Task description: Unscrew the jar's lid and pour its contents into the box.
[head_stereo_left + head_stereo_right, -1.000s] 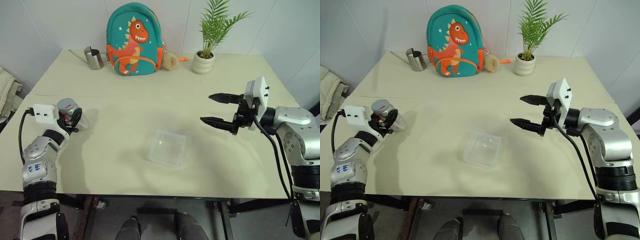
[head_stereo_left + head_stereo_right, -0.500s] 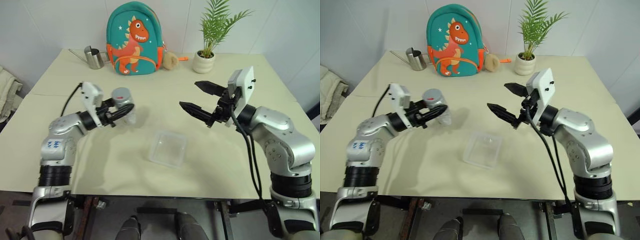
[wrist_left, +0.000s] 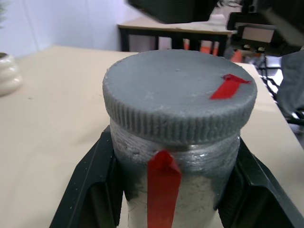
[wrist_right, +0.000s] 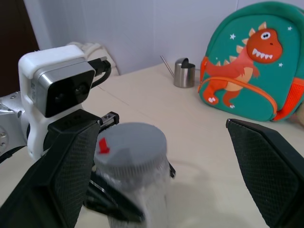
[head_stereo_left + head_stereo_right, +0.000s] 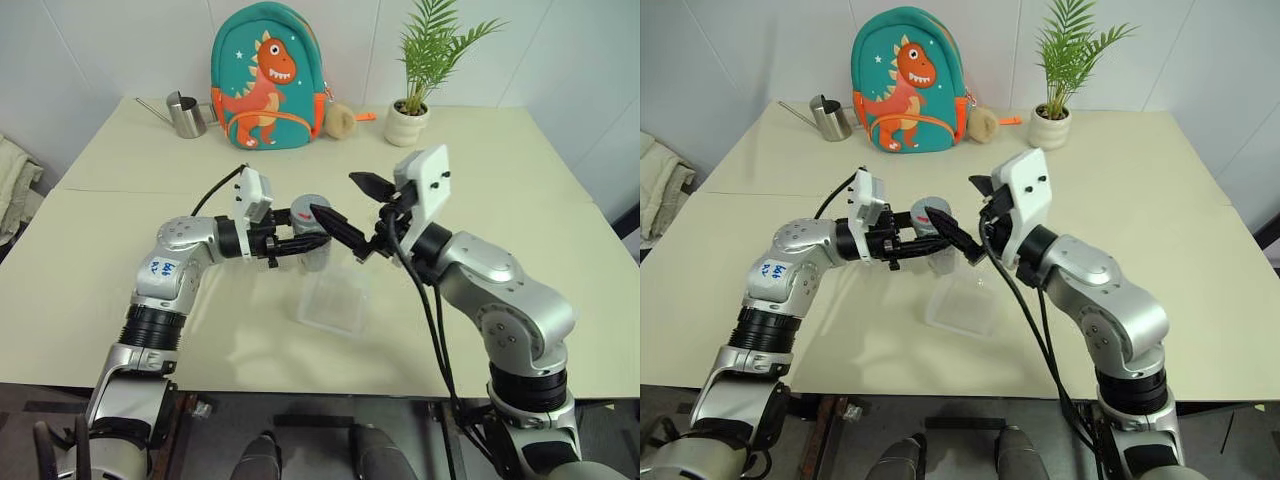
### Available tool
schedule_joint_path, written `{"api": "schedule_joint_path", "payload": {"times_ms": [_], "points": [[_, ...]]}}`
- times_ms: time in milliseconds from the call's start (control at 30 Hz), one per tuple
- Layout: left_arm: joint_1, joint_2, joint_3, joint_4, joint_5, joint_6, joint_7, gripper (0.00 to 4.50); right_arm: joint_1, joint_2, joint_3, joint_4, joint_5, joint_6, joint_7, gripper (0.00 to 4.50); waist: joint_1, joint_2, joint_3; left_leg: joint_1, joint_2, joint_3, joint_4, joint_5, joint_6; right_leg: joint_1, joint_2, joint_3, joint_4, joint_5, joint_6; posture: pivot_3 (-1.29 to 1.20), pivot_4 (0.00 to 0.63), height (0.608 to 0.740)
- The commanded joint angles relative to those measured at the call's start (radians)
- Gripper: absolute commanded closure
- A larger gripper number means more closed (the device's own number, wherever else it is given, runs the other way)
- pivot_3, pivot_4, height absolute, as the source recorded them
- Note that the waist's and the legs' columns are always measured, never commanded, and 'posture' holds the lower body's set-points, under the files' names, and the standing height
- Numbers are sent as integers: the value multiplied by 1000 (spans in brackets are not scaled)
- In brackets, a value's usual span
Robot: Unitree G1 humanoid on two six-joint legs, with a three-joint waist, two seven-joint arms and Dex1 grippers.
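Note:
My left gripper [image 5: 300, 243] is shut on the small clear jar [image 5: 316, 256] and holds it upright just above the table's middle. The grey lid [image 3: 179, 90] with its red mark [image 3: 228, 86] sits screwed on top, and both black fingers [image 3: 90, 190] press the jar's neck below it. My right gripper [image 5: 352, 205] is open, one finger reaching over the lid and the other off to the jar's right, neither touching. The shallow clear box [image 5: 335, 300] lies on the table just in front of the jar. I cannot make out the contents through the jar's wall.
At the table's far edge stand a teal dinosaur backpack [image 5: 262, 75], a steel watering can [image 5: 185, 115], a small tan plush [image 5: 340, 120] and a potted plant [image 5: 410, 115]. A seam crosses the cream table [image 5: 120, 190] on the left.
My left gripper has carried the jar from the table's left side to the middle, beside the box. My right gripper has swung left toward the lid, still open.

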Motion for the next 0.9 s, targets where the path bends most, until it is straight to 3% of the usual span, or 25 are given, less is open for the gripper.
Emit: {"api": "schedule_joint_path", "payload": {"times_ms": [33, 267, 900], "points": [[-33, -2, -11, -5, 23, -36, -23, 2470, -10, 28, 31, -54, -35, -15, -36, 0, -1, 0, 0, 0, 0, 0, 0, 0, 0, 0, 0, 0, 0, 0, 0, 0, 150, 740], [-37, -9, -12, -14, 39, -41, -33, 2470, -8, 88, 66, -70, -42, 0, -69, 0, -1, 0, 0, 0, 0, 0, -1, 0, 0, 0, 0, 0, 0, 0, 0, 0, 150, 740], [1, 9, 10, -100, 31, -30, -28, 2470, 34, 122, 104, -37, -144, -31, -86, 0, -2, 0, 0, 0, 0, 0, -1, 0, 0, 0, 0, 0, -1, 0, 0, 0, 150, 740]]}}
